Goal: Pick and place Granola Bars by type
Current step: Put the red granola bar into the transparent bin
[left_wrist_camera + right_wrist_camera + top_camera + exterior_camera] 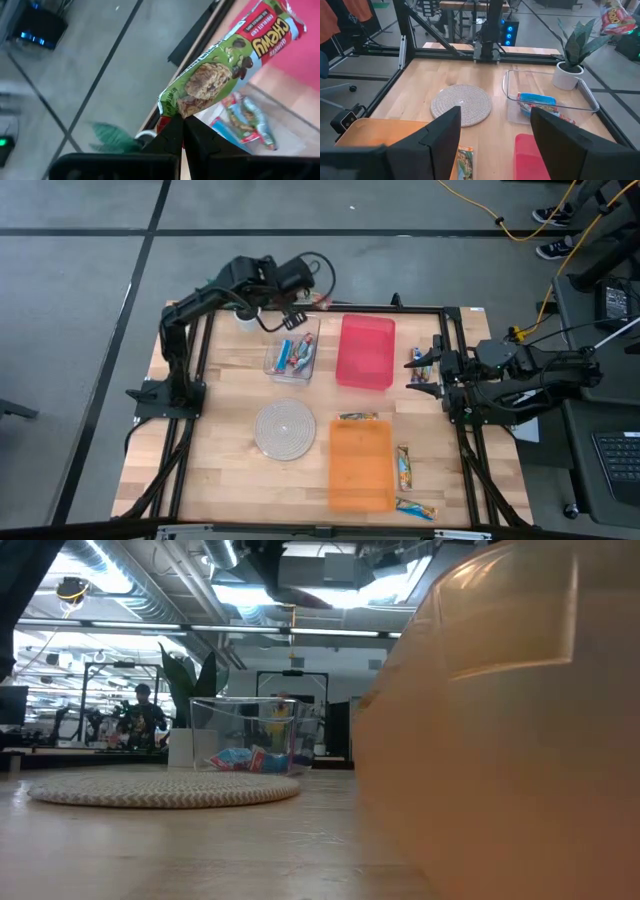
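We judge the sorting partly done. Nearest us, three Granola Bars (404, 467) lie loose on the tabletop (230, 465) around the orange bin (360, 466). Farther in, the red bin (366, 351) looks empty, and the right gripper (424, 371) waits beside it, jaws spread. At the far edge, several bars sit in the clear bin (292, 352); just above it the left gripper (183, 131) has its jaws pinching a green bar (227, 61). A woven mat (284, 428) and a potted plant (571, 61) stand clear of the work.

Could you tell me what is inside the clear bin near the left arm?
The clear bin holds a few wrapped granola bars, blue and red wrappers showing. Their overlap hides the exact count and anything beneath.
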Robot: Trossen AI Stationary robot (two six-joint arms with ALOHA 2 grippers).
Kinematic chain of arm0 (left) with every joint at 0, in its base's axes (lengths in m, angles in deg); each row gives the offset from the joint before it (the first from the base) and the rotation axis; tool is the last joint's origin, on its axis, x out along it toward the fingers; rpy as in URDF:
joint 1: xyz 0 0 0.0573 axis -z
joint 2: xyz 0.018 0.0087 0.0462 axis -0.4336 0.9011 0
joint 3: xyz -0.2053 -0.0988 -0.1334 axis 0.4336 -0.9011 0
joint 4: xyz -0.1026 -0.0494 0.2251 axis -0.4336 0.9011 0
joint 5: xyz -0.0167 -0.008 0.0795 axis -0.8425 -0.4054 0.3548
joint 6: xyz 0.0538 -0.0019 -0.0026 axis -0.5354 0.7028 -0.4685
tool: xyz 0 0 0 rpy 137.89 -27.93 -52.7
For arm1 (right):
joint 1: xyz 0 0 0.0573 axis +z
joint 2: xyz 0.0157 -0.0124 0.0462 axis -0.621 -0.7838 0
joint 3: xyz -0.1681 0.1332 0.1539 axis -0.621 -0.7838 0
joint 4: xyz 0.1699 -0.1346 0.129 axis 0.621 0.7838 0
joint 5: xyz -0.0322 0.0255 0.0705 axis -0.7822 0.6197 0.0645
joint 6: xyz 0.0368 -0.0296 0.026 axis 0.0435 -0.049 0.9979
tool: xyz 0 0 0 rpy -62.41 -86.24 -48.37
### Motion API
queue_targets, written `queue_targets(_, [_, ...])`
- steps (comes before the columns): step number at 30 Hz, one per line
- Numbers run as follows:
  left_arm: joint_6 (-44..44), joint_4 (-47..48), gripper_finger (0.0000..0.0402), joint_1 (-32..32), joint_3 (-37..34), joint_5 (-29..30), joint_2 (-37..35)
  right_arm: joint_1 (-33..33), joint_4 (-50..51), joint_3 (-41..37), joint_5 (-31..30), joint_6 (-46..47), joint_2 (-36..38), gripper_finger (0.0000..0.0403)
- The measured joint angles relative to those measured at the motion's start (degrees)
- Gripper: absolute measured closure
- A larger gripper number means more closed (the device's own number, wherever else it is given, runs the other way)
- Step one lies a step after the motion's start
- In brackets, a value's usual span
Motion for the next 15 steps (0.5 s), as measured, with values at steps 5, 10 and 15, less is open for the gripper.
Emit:
queue_targets(5, [0.2, 0.0, 0.0400, -2.8, -0.2, -1.8, -0.3, 0.0, 0.5, 0.0, 0.0, 0.0, 0.0, 0.0162])
queue_targets(10, [0.8, -0.1, 0.0398, -5.5, -2.8, -4.1, -0.3, 0.0, 1.8, 0.0, 0.0, 0.0, 0.0, 0.0162])
queue_targets(15, [1.7, -0.5, 0.0400, -8.2, -9.6, -7.1, -0.3, 0.0, 3.5, 0.0, 0.0, 0.3, 0.0, 0.0162])
